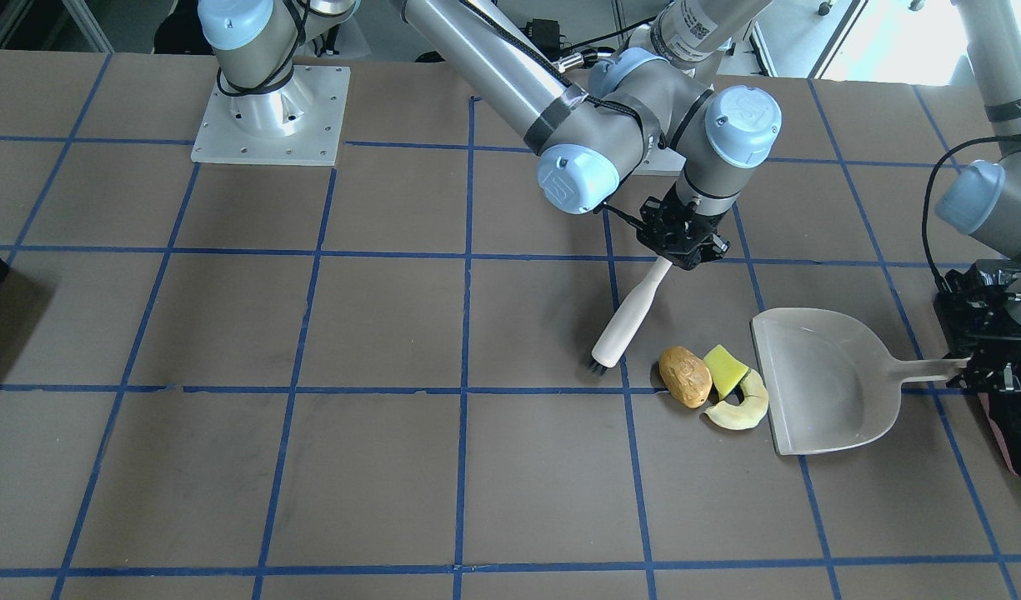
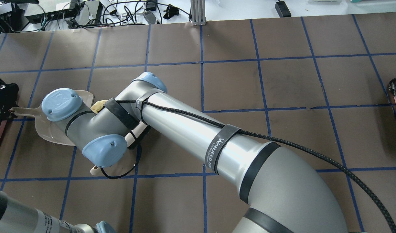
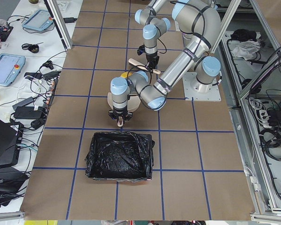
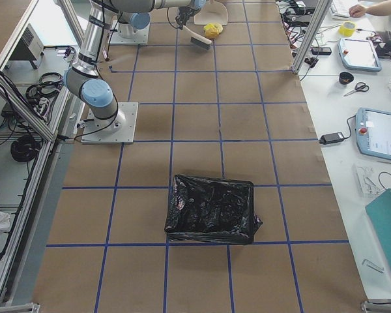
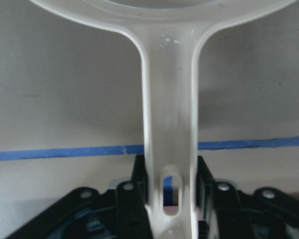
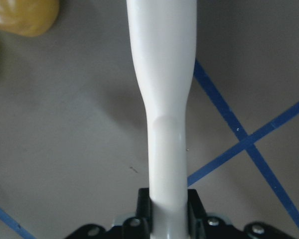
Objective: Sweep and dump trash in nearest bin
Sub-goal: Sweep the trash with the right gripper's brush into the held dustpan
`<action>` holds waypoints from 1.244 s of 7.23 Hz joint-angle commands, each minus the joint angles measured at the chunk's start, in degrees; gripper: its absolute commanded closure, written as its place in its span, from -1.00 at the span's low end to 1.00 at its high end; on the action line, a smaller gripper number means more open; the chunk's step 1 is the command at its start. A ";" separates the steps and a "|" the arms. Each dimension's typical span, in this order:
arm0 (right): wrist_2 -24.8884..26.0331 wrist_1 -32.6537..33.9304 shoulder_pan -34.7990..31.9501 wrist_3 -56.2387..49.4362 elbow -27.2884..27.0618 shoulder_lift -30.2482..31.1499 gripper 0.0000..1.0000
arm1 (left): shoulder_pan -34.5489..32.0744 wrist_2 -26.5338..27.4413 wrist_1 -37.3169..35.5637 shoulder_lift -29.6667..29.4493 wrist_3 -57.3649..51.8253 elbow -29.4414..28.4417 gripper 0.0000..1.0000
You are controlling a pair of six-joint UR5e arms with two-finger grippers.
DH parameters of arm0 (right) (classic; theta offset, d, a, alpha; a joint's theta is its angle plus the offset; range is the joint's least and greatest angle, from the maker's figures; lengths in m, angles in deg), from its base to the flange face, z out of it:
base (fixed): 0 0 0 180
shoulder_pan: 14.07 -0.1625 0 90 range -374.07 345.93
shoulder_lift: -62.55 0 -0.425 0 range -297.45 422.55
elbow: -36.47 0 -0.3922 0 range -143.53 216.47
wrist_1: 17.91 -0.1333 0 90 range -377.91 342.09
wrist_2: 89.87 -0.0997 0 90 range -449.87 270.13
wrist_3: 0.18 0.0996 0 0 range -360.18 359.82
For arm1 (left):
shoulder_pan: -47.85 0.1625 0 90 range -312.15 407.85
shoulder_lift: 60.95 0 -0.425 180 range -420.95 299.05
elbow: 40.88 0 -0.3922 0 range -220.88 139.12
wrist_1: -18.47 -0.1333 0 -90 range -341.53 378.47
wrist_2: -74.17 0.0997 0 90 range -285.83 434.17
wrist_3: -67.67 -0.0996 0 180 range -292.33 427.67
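On the table (image 1: 227, 333), left claw (image 1: 968, 367) is clamping the dustpan (image 1: 827, 383) beside trash (image 1: 685, 377) to catch it; right claw (image 1: 679, 254) is clamping the brush (image 1: 631, 317).

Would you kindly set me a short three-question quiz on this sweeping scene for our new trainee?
1. True or false: the potato already lies in the dustpan.
2. The right gripper holds: A a brush, B a sponge, C nothing.
3. Fill in: ___ pieces of trash lie on the table beside the dustpan's mouth.
Key: 1 false; 2 A; 3 three.
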State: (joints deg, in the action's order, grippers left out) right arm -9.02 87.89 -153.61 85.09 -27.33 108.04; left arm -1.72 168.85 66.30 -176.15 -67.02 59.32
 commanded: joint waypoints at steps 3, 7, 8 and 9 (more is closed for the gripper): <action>-2.28 -3.75 0.06 -20.34 9.31 -5.67 1.00 | 0.00 0.24 -0.11 -0.46 1.01 -0.53 1.00; -1.92 -3.58 0.50 -32.60 9.49 -6.02 1.00 | 0.00 0.15 -0.02 -0.55 1.36 -0.36 1.00; -1.92 -3.58 0.59 -35.40 9.58 -6.46 1.00 | 0.00 0.24 0.07 -0.55 1.36 -0.27 1.00; -1.66 -3.49 0.59 -37.78 9.58 -6.64 1.00 | 0.00 0.15 0.07 -0.55 1.36 -0.27 1.00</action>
State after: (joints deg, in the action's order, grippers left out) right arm -10.89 84.33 -153.08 50.44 -17.79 101.70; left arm -1.72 169.05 66.34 -176.70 -65.67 59.01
